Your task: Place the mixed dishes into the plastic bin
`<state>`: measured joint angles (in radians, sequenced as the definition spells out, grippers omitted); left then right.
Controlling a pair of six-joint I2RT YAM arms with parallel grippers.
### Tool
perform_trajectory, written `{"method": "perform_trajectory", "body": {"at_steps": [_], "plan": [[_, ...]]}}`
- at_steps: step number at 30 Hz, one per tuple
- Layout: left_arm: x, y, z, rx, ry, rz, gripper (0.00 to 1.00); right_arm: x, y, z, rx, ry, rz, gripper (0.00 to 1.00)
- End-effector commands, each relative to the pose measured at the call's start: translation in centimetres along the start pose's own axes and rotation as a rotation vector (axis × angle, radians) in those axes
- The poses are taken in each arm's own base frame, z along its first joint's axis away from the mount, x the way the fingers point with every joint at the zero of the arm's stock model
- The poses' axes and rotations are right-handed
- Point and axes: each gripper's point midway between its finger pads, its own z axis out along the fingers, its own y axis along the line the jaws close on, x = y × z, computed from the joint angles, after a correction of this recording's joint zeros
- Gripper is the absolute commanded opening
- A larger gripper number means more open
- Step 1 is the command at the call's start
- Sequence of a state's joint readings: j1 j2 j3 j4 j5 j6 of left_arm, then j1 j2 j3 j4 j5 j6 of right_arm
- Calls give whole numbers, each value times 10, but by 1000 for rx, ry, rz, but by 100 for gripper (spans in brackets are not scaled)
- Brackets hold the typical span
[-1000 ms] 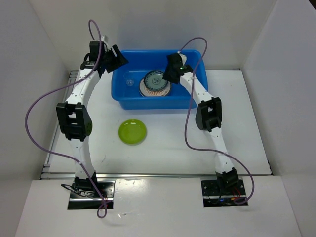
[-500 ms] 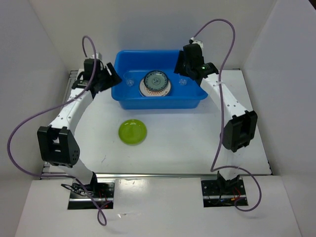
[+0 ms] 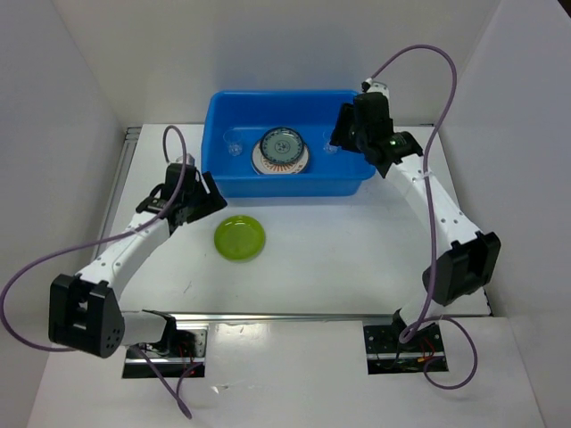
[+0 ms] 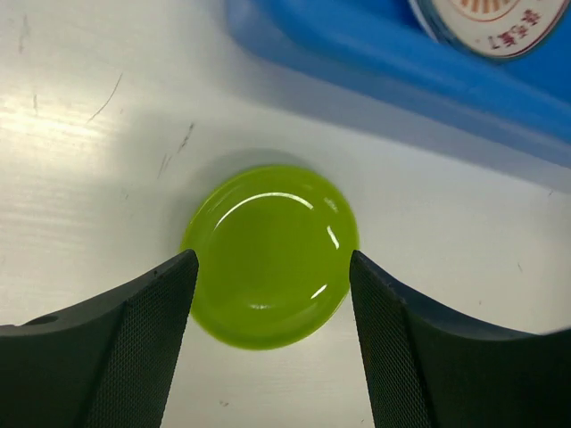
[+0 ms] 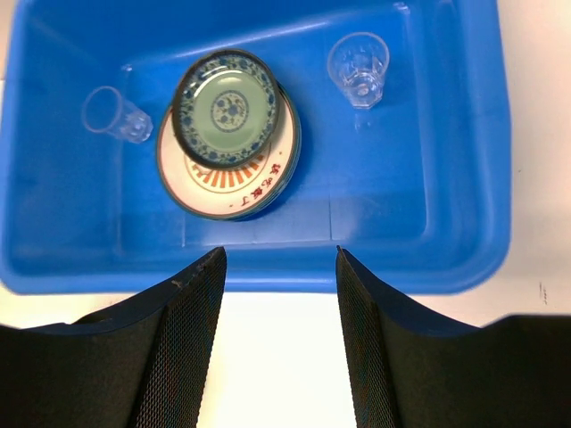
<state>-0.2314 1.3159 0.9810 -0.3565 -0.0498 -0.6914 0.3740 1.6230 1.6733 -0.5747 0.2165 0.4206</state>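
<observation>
Overall light: bright, even white light is filling all three views.
Glare: curved highlights are sitting on the lime-green plate [image 4: 270, 257], just in front of the plastic bin [image 4: 384, 67]; the table [image 4: 62, 134] left of the bin is washing out pale.
Shadows: a soft grey band is running along the bin's near wall.
Focus: the bin's rim is blurring in the left wrist view.

lime-green plate [image 4: 270, 256] flat on white table [image 4: 80, 134], left gripper [image 4: 272, 267] above it, jaws spread wide with the plate between, blue bin [image 4: 375, 62] wall across top, orange-patterned plate [image 4: 500, 22] edge inside at top right
</observation>
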Motion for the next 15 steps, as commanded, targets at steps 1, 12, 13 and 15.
{"method": "perform_trajectory", "body": {"at_steps": [1,12,13,15], "plan": [[1,12,-9,-27,-62,-67,77,-18,0,-22,-25,-68,1,58],[57,39,21,-61,34,-169,70,-14,-8,-39,-16,-70,1,58],[56,40,21,-68,28,-169,70,-14,-8,-39,-16,-70,1,58],[61,44,24,-77,38,-169,70,-11,-12,-41,-4,-66,-1,58]]}}
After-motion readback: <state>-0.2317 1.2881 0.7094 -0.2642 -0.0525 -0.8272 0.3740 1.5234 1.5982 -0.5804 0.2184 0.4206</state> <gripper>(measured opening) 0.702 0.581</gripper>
